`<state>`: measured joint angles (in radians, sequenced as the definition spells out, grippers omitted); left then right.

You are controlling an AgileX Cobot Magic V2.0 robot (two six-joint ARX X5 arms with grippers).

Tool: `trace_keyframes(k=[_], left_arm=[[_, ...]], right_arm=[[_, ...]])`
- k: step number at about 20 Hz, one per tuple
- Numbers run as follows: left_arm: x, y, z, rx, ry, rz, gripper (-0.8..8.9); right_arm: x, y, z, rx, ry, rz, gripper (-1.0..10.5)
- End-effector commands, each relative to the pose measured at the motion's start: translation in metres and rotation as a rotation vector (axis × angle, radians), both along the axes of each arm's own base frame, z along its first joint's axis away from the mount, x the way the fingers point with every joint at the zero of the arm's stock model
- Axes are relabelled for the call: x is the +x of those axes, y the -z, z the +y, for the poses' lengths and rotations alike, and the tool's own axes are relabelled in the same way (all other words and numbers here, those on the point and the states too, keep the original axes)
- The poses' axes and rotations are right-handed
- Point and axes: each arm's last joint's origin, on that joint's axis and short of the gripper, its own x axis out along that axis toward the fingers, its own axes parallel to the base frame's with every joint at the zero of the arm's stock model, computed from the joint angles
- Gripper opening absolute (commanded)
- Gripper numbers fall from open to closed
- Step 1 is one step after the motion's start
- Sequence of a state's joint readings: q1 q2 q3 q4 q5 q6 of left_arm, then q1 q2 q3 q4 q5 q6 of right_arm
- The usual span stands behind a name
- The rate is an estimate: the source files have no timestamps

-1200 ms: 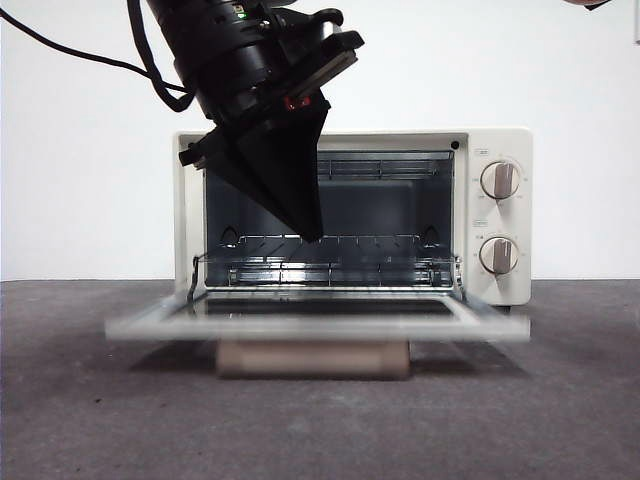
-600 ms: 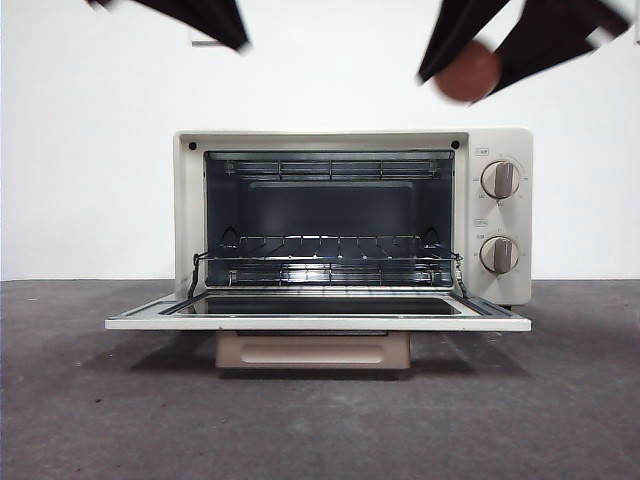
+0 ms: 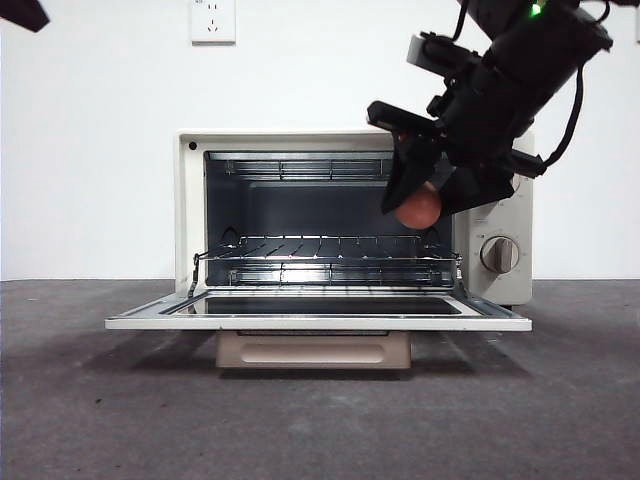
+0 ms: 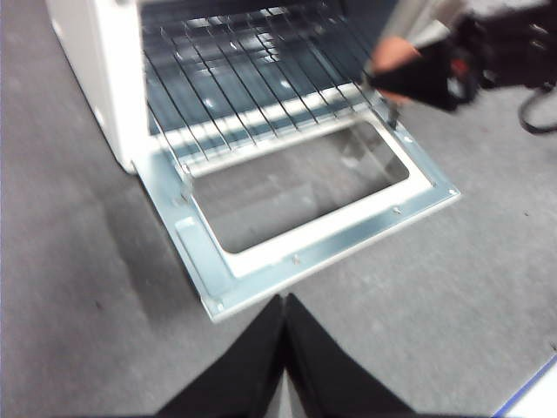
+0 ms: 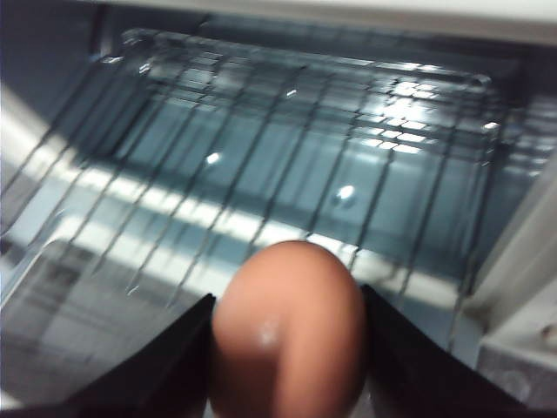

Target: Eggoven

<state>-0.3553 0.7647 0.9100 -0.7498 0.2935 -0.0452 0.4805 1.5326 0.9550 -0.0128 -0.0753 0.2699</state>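
Observation:
The cream toaster oven (image 3: 192,200) stands with its glass door (image 3: 318,322) folded down flat and its wire rack (image 3: 325,247) bare. My right gripper (image 3: 425,200) is shut on the reddish-brown egg (image 3: 418,208) and holds it at the right side of the oven mouth, above the rack. In the right wrist view the egg (image 5: 287,331) sits between the two black jaws, over the rack (image 5: 261,148). My left gripper (image 4: 285,300) is shut and empty, back from the open door (image 4: 305,244); it shows as a black tip (image 3: 22,12) at the top left of the front view.
One oven knob (image 3: 499,254) shows under the right arm; the upper one is hidden behind it. A tan handle (image 3: 312,350) hangs under the open door. A wall socket (image 3: 212,20) is on the white wall. Grey tabletop (image 3: 320,430) lies in front.
The left arm has pulled up and away to the top left corner. The right gripper has come down with the egg from above the oven to the right side of its mouth.

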Motion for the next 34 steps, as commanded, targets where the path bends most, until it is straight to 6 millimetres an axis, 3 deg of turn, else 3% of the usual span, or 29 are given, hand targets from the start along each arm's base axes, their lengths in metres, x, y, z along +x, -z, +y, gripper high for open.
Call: trace_keyframes(k=[1, 10, 23, 27, 34], left_arm=[[-0.004, 0.001, 0.002, -0.034, -0.012, -0.005, 0.06], [-0.007, 0.0, 0.002, -0.058, -0.008, -0.003, 0.06], [-0.007, 0.001, 0.002, -0.056, -0.008, 0.0, 0.06], [-0.007, 0.001, 0.002, -0.056, -0.008, 0.0, 0.06], [-0.007, 0.001, 0.002, -0.056, -0.008, 0.0, 0.06]], right_arm=[[0.009, 0.005, 0.004, 0.014, 0.002, -0.007, 0.0], [0.024, 0.02, 0.01, 0.032, 0.006, -0.033, 0.0], [0.026, 0.03, 0.016, 0.057, -0.01, -0.003, 0.1], [0.026, 0.03, 0.016, 0.065, -0.003, 0.002, 2.4], [0.025, 0.026, 0.015, 0.079, 0.006, -0.003, 2.7]])
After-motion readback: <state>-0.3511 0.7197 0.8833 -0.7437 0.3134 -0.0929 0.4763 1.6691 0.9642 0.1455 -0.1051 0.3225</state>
